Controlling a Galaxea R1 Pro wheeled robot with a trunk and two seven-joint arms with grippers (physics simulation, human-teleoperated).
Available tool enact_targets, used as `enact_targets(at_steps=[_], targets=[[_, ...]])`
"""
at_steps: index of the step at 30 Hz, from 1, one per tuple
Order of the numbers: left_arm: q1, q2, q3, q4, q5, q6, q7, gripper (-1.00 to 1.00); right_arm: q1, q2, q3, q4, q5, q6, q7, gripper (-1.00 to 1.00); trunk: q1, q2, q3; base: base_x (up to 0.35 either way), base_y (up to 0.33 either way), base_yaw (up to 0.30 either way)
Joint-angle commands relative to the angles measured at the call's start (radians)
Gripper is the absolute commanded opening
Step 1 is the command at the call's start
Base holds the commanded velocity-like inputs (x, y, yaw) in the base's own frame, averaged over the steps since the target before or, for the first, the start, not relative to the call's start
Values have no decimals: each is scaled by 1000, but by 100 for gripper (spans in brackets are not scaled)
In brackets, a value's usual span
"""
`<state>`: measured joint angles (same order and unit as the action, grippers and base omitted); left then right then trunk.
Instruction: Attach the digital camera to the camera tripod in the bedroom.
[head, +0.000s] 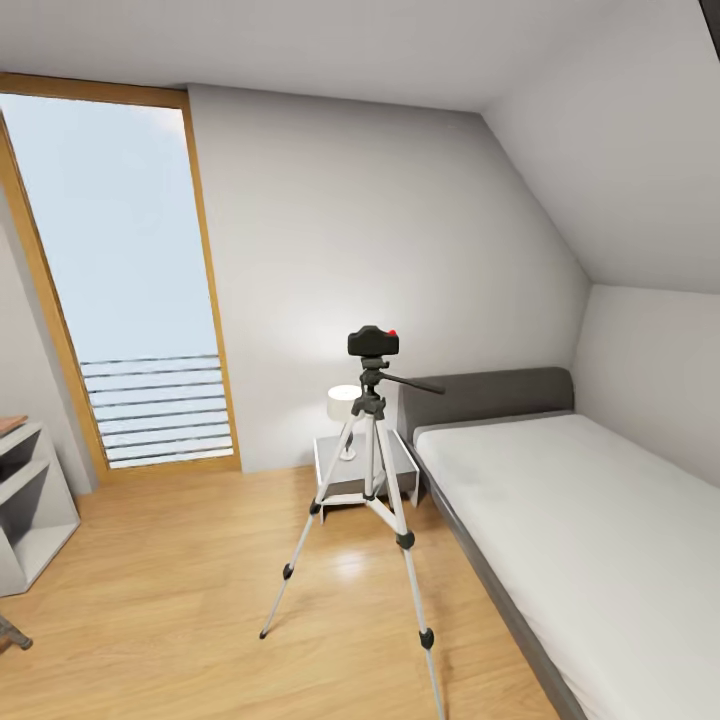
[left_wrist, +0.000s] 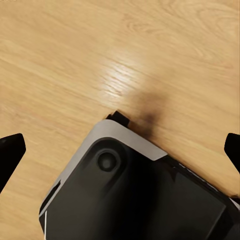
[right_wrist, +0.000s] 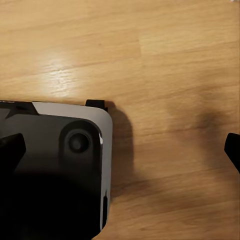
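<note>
The digital camera is sitting on top of the camera tripod, its red button showing at the upper right of the black body. The tripod is standing upright on the light wood floor of the bedroom, its three silver-white legs spreading out and its pan handle pointing toward the bed. Just behind the tripod, a small white nightstand is carrying a white lamp, beside the bed's grey headboard. A tall wood-framed window is filling the left wall, and a grey shelf unit is standing to the left of it at the left edge. In the left wrist view, the left gripper is hanging over the floor and the robot's dark base, its fingers spread wide with nothing between them. In the right wrist view, the right gripper is doing the same, fingers wide apart and holding nothing.
</note>
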<state>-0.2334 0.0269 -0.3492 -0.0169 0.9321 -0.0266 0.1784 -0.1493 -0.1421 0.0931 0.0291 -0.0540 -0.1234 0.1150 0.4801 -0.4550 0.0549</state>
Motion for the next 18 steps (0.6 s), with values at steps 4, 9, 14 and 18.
enact_targets(at_steps=[4, 9, 14, 18], targets=[[0, -2, -9, -2, 8, -1, 4, 100, -1, -1, 8, 3, -6, -7, 3, 100, 0, -1, 0, 0, 0, 0], [0, -3, -7, -2, 8, -1, 4, 100, -1, -3, 8, 3, -5, -7, 3, 100, 0, -1, 0, 0, 0, 0], [0, -2, -8, 0, 8, -1, 4, 100, -1, -3, 9, 3, -5, -7, 3, 100, 0, -1, 0, 0, 0, 0], [0, 0, -8, 0, 8, -1, 4, 100, -1, -4, 10, 3, -4, -7, 3, 100, 0, -1, 0, 0, 0, 0]])
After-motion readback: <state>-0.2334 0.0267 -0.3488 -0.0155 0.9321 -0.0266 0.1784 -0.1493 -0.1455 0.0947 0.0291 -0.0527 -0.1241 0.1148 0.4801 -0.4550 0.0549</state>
